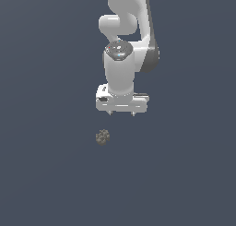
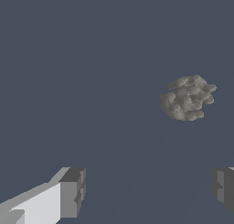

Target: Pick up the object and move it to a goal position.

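Observation:
The object [image 1: 103,137] is a small lumpy grey-brown clump with a rock-like surface. It lies on the dark floor, below the gripper in the exterior view and a little to that view's left of it. It also shows in the wrist view [image 2: 187,98], apart from both fingers. My gripper [image 1: 121,114] points down above the floor, open and empty. Only its short fingertips [image 1: 110,113] show under the white hand. In the wrist view the gripper [image 2: 148,191] has its two dark pads [image 2: 73,191] spread wide, with nothing between them.
The white arm [image 1: 122,36] rises behind the hand toward the top of the exterior view. The plain dark grey floor [image 1: 46,174] spreads all around. No goal marker shows.

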Robot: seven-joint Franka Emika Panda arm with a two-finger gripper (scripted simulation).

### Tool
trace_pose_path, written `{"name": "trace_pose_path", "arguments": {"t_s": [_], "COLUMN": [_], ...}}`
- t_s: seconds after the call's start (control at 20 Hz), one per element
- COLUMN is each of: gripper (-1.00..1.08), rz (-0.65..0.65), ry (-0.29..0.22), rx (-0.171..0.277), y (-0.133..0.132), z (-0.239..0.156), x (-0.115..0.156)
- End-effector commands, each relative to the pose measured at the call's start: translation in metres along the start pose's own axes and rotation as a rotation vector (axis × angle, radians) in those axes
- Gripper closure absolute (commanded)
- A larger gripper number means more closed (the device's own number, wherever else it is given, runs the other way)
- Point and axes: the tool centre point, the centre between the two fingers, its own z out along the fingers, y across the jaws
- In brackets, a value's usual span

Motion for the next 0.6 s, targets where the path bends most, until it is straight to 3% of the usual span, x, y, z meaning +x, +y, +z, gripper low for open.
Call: {"name": "trace_pose_path", "arguments": {"t_s": [0.0, 0.55], "gripper": [-0.92, -0.92], "rz": [0.043, 0.357], "ry": [0.001, 0.018], "rx": [-0.001, -0.017], "y": [0.006, 0.053], "z": [0.005, 0.040], "x": [0.005, 0.039]}}
